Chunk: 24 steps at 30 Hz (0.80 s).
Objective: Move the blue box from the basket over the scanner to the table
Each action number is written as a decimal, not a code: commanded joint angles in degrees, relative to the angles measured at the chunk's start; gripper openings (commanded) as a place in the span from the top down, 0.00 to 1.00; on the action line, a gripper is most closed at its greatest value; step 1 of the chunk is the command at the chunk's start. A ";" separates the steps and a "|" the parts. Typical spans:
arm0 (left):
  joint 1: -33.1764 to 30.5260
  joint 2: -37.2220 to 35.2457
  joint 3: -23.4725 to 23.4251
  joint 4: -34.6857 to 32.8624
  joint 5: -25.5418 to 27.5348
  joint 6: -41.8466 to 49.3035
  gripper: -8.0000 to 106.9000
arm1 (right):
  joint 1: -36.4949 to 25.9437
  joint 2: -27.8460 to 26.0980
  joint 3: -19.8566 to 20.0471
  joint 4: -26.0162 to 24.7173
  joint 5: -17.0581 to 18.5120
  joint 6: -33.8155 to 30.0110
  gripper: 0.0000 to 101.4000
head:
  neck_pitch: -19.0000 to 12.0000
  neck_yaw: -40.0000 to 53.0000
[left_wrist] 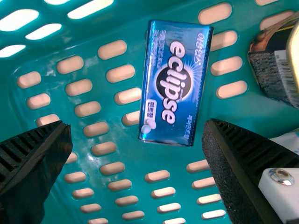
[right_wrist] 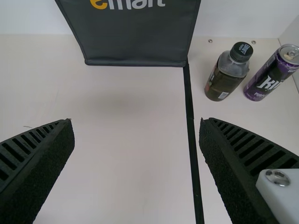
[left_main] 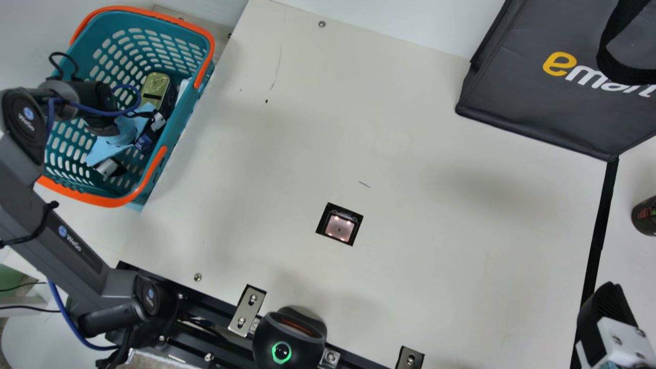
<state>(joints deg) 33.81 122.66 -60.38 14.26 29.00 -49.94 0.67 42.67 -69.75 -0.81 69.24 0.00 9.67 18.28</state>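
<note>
A: Left claw (left_main: 130, 148) status?
B: Down in the basket (left_main: 97, 198), fingers spread, gripping nothing. Blue box (left_wrist: 175, 84) ahead of it, in the gap between the fingers, not touching either.
A: Anything in the way?
B: Gold-topped can (left_main: 155, 88) near the claw, on the bracketed finger's side. Basket wall stands between claw and worktop (left_main: 287, 169). Scanner (left_main: 339, 227) beyond that wall, set in the worktop.
A: Right claw (left_main: 607, 307)?
B: Open, empty. Dark bag (left_main: 538, 87), bottle (right_wrist: 228, 72) and purple can (right_wrist: 272, 74) out ahead. Black strip (right_wrist: 190, 121) runs below, between its fingers.
A: Materials?
B: Box: flat, rectangular, glossy, rounded corners. Basket: teal plastic, rounded slots, orange rim. Scanner: square lit window. Bag: smooth sheet sides, woven handle. Fingers: black, ribbed.
</note>
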 commanded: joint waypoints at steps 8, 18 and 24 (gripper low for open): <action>-0.25 0.41 0.20 0.23 -0.77 -0.62 0.15 | 0.00 0.00 0.00 0.00 0.00 0.00 0.06 | -1.75 0.14; -0.26 0.66 0.18 -0.37 -1.10 -0.04 0.61 | 0.00 0.00 0.00 0.00 0.00 0.00 0.06 | -1.75 0.14; -0.25 0.68 0.20 -0.64 -1.11 0.25 0.96 | 0.00 0.00 0.00 0.00 0.00 0.00 0.06 | -1.75 0.14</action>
<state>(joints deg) 33.61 123.29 -60.24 13.69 27.99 -49.81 0.67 42.67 -69.75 -0.81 69.24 0.00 9.67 18.28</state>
